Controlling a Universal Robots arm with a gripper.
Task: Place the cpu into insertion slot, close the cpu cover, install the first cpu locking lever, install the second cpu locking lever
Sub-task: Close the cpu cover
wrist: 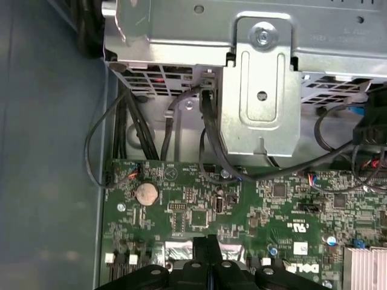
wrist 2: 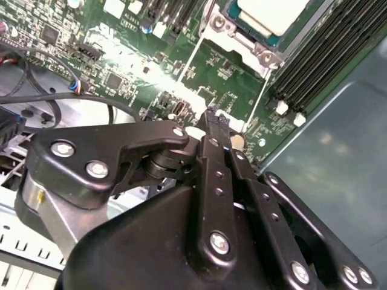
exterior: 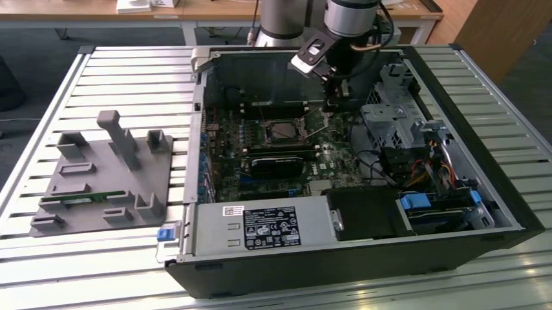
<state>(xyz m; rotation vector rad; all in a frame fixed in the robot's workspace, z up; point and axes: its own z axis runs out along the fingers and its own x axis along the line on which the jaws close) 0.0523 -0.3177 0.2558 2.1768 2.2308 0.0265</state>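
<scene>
Just beside the insertion slot (exterior: 280,133), on the exterior view's right, the gripper (wrist 2: 213,116) is hovering clenched on nothing visible, while the cpu (wrist 2: 272,11) is sitting under its apparently lowered cpu cover (wrist 2: 242,39), lever latching seemingly left.

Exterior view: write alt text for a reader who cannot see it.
A robot arm reaches into an open computer case on a slatted table, its gripper above the green motherboard beside the insertion slot. A grey holder tray lies at the exterior view's left.
</scene>
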